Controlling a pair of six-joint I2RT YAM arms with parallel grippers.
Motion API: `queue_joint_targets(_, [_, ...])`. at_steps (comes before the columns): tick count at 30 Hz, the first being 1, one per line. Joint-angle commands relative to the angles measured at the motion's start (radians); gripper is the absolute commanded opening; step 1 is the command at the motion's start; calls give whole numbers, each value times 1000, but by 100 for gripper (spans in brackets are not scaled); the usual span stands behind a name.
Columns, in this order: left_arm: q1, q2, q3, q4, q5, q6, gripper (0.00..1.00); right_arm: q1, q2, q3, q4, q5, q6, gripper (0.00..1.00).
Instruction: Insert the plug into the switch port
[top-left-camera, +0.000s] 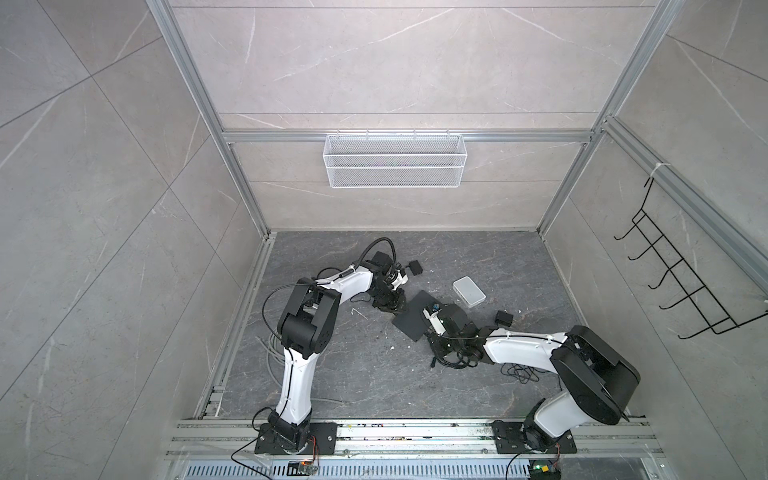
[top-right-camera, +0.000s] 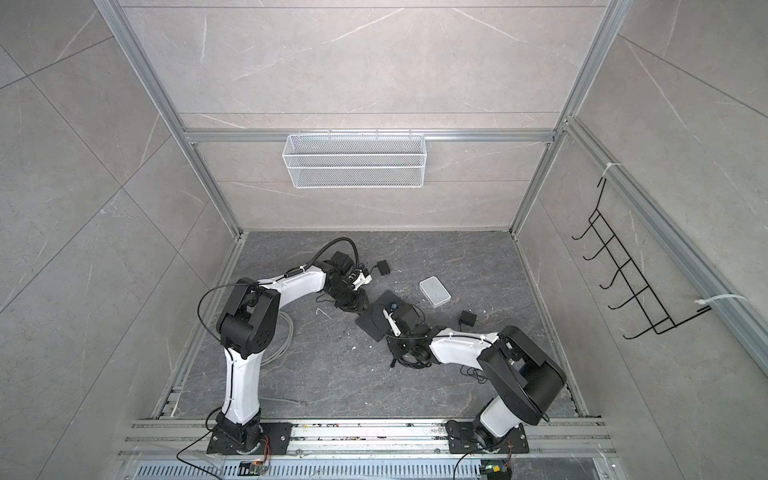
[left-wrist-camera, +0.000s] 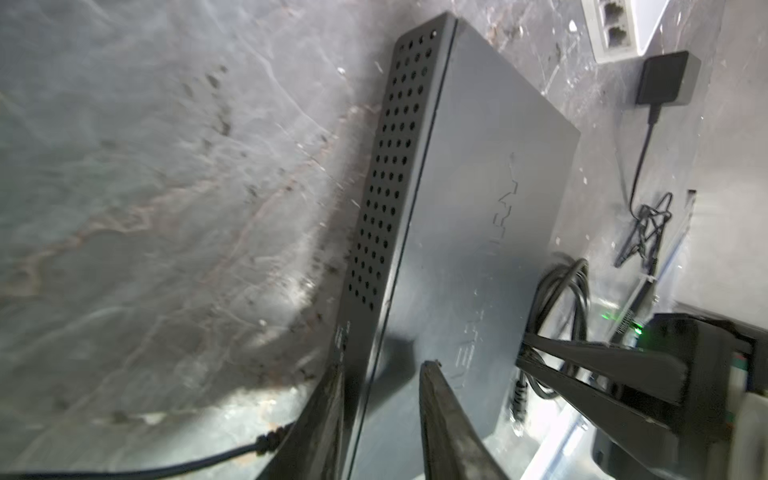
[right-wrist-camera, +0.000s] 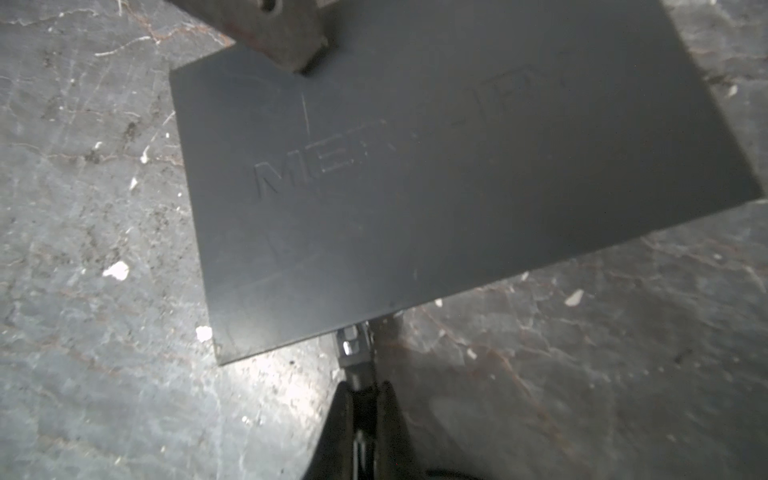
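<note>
While the right end effector pinches shut on the plug, its clear tip meets the near-right edge of the switch lying mid-worktop. The port is hidden, so seating looks unfinished. The left end effector stands part open astride the switch's far-left corner.

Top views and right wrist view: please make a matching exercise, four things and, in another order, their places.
Things:
1. flat black metal switch
2. small clear cable plug
3. white rectangular plastic box
4. white wire mesh basket

Places:
A. hangs on the silver back rail
B. pinched in the right tool, at the switch's edge
C. on the grey stone floor, mid scene, lettering on top
D. on the floor, farther back, ports in one side

Pairs: 1-C, 2-B, 3-D, 4-A
</note>
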Motion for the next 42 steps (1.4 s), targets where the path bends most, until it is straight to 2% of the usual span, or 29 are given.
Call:
queue_joint_targets(1, [-36,32,52,-127,125,41,35,-9,-39,23,39,12,-33,0])
queue_joint_targets(6, [-40,84,83,-111,141,61,36,-13,-1,39,38,-5,-49,0])
queue_joint_targets(14, [-35,113,158,-121,76,70,39,-13,50,34,85,-48,-51,0])
queue_joint_targets(21, [-47,159,192,-134,106,120,40,-16,56,28,90,-48,-49,4])
queue_joint_targets(27, [-61,161,114,-95,183,96,38,-29,89,36,115,7,25,4])
queue_joint_targets(29, [-69,154,81,-94,212,94,34,-29,98,30,154,-7,38,5])
queue_joint_targets(37, [-144,108,-36,-105,318,72,25,-29,150,53,258,-28,18,4])
queue_joint_targets(42, [-179,93,-132,-59,369,1,21,-29,202,119,193,47,71,2])
